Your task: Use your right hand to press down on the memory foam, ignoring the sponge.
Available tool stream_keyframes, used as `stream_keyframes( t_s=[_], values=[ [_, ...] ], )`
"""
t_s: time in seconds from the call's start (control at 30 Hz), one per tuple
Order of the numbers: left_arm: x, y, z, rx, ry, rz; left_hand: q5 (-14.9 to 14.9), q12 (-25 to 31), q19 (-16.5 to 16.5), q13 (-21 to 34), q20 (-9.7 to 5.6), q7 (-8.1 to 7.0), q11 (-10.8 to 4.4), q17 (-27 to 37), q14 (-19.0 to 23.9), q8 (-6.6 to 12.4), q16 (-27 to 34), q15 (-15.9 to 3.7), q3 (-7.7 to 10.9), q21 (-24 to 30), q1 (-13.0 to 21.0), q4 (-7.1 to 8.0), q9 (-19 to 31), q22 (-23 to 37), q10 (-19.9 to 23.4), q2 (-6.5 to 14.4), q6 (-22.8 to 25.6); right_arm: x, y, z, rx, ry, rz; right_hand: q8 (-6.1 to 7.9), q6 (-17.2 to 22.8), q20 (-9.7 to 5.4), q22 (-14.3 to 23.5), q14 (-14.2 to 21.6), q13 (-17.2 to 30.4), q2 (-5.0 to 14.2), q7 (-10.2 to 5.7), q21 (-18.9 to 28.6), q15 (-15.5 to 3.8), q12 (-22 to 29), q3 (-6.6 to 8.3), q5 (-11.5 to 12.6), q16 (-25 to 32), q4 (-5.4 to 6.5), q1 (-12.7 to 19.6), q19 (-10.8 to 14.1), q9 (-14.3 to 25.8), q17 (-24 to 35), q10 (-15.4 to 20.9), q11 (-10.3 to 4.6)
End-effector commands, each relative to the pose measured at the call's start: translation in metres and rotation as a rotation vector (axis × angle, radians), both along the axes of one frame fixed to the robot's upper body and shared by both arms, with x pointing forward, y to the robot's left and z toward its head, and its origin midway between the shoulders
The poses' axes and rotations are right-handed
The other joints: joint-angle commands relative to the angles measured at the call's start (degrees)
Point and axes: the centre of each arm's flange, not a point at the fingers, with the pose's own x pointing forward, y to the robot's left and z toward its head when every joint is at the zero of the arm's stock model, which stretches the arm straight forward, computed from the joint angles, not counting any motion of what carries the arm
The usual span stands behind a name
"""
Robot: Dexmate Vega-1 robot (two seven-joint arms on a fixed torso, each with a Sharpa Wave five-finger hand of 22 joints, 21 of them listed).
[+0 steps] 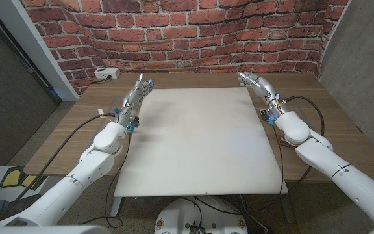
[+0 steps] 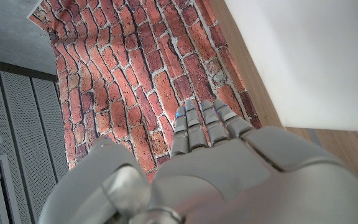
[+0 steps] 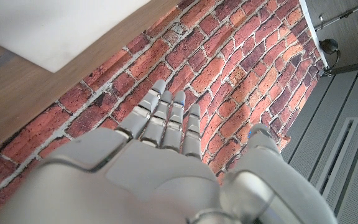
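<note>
right hand (image 1: 255,83) empty, fingers straight, at white mat's (image 1: 200,143) far right corner | left hand (image 1: 137,94) empty too | memory foam, sponge: none seen on table (image 1: 317,104) | hold until foam is identified, then press palm-down squarely

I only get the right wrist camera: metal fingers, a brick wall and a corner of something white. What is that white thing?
Observer: From the head camera, it is a large white sheet covering the middle of a wooden table.
Operator: Where is my hand against it?
Observer: The right hand is at the sheet's far right corner, holding nothing, its fingers reaching toward the brick wall.
Operator: Is there another hand?
Observer: Yes, the left hand is at the sheet's far left corner, also holding nothing.
</note>
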Motion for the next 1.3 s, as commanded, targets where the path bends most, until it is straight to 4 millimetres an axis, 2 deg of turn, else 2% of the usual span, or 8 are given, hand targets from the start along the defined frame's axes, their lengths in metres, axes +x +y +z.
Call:
stream_keyframes(
  t_s=[0.03,0.5,0.73,1.3],
  values=[
    [0.006,-0.004,0.0,-0.004,0.013,-0.014,0.1,-0.1,0.0,0.2,0.03,0.05,0.1,0.2,0.4,-0.06,0.0,0.01,-0.16,0.0,0.0,0.18,0.3,0.2,0.5,-0.2,0.3,0.011,-0.015,-0.002,0.12,0.083,0.132,-0.46,-0.6,0.3,0.1,-0.5,0.0,-0.02,0.7,-0.4,0.38,-0.4,-0.7,-0.1,-0.2,0.21,-1.0,-0.4,0.0,0.2,-0.5,0.49],
    [0.008,-0.011,0.001,0.029,0.034,-0.025,0.1,-0.2,0.1,0.2,0.09,0.18,0.38,0.2,0.4,-0.13,0.0,0.12,-0.28,0.0,0.0,0.19,0.3,0.2,0.5,-0.2,0.1,0.02,-0.025,-0.005,0.206,0.114,0.25,-0.52,-1.5,0.98,0.0,-3.3,0.0,-0.8,0.36,-1.4,1.18,-1.5,-1.94,0.1,-0.7,0.89,-3.2,-2.2,0.0,0.1,-3.1,0.86],
    [0.006,-0.013,0.0,0.049,0.037,-0.031,0.1,-0.2,0.1,0.2,0.14,0.23,0.22,0.2,0.4,-0.1,0.0,0.08,-0.34,0.0,0.0,0.2,0.3,0.2,0.4,-0.2,0.2,0.025,-0.027,-0.01,0.222,0.138,0.284,-0.66,-2.0,1.06,0.0,-3.8,-0.1,-1.01,0.8,-1.6,1.44,-1.7,-2.26,0.2,-0.7,1.07,-3.8,-2.6,-0.1,0.1,-3.6,1.26],
    [0.006,-0.015,0.005,0.061,0.028,-0.047,0.1,-0.2,0.0,0.2,0.05,0.18,0.25,0.2,0.4,-0.08,0.0,0.07,-0.49,0.0,0.1,0.21,0.3,0.2,0.4,-0.1,0.3,0.019,-0.031,-0.014,0.237,0.151,0.267,-0.68,-2.5,1.04,0.0,-4.2,-0.1,-1.26,1.37,-1.8,1.64,-1.8,-2.69,0.3,-0.6,1.26,-4.5,-2.7,-0.1,0.0,-3.9,1.51]
  ],
)
